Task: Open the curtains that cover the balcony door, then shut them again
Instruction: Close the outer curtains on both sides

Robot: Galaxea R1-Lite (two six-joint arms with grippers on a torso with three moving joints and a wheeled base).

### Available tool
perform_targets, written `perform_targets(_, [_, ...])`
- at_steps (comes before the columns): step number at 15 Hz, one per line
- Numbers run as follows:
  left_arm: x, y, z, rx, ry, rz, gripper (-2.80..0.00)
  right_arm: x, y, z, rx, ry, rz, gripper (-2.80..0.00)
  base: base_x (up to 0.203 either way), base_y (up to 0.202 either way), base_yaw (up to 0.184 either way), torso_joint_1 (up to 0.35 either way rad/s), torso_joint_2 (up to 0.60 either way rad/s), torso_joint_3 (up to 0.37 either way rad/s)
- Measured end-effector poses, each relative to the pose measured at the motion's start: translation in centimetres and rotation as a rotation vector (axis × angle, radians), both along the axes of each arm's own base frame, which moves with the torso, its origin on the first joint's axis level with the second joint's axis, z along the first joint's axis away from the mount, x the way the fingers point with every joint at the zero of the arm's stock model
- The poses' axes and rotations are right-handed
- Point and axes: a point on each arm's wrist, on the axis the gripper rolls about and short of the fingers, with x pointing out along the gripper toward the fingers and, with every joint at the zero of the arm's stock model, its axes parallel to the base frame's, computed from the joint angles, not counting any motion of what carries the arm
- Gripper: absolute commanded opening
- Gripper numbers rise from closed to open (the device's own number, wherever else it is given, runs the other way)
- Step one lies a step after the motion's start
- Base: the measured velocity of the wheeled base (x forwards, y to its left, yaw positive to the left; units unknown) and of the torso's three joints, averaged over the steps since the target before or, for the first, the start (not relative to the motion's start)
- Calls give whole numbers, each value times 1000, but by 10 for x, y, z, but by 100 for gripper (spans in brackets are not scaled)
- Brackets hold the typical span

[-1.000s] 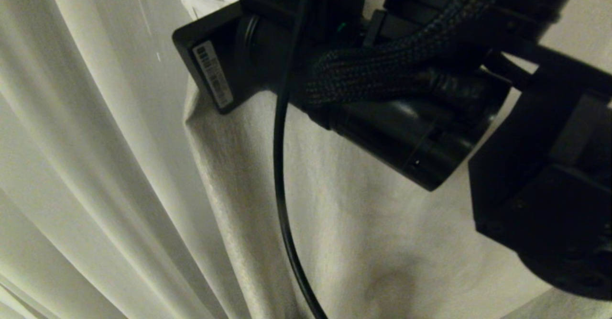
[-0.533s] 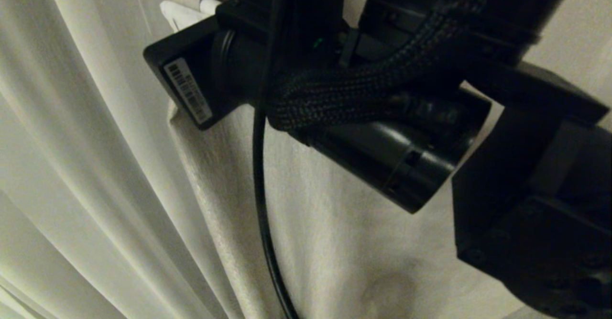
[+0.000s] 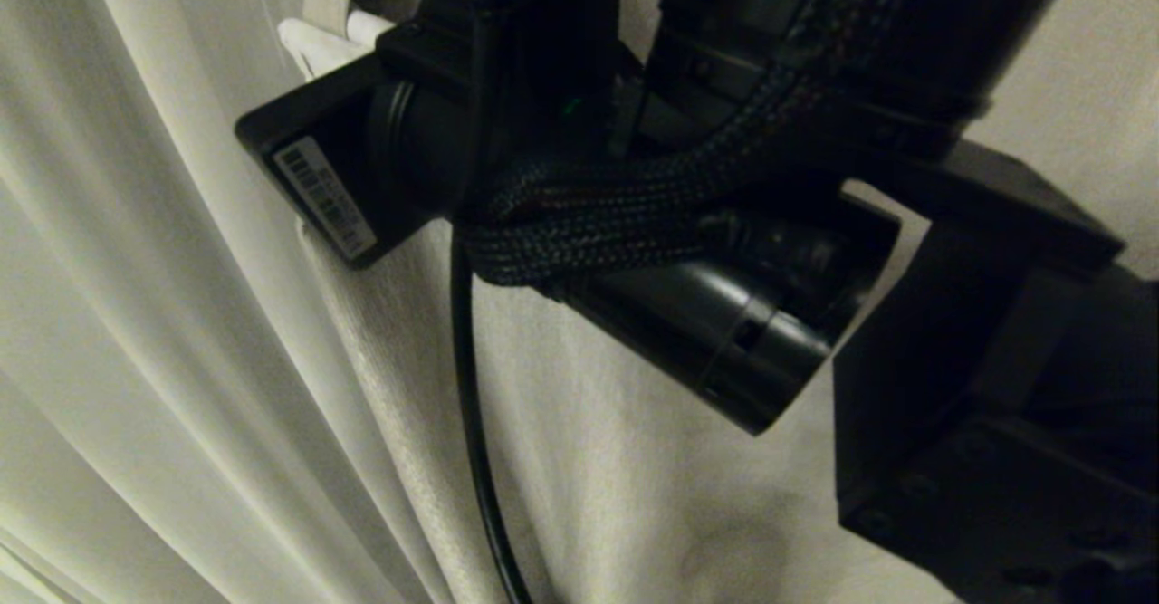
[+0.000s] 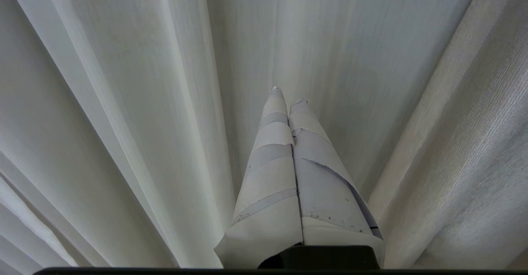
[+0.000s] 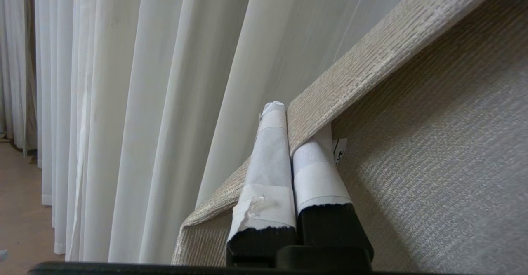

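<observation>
While the right gripper [image 5: 295, 143] is clamped on the hemmed edge of the coarse-woven curtain [image 5: 433, 143], its taped fingers [image 5: 268, 172] pinch the fabric between them, one on each side. That hem's long axis runs up and down the panel, with the woven panel to the right of the grip and the sheer, smooth, softly pleated curtain [image 3: 136, 314] to the left. Any pull should therefore run sideways, across the hem. The left gripper [image 4: 288, 102], fully closed and empty, points at sheer pleats. No balcony door is visible; the right arm [image 3: 724, 224] fills the head view.
</observation>
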Motion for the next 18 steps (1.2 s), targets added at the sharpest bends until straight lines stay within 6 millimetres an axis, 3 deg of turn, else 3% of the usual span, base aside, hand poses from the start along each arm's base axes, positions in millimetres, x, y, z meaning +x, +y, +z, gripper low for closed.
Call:
perform_targets(11, [0, 0, 0, 0, 0, 0, -280, 1, 2, -5, 3, 1, 1, -280, 0, 0, 0, 0, 0, 0])
perform_targets(18, [0, 0, 0, 0, 0, 0, -280, -13, 14, -13, -5, -8, 36, -280, 0, 0, 0, 0, 0, 0])
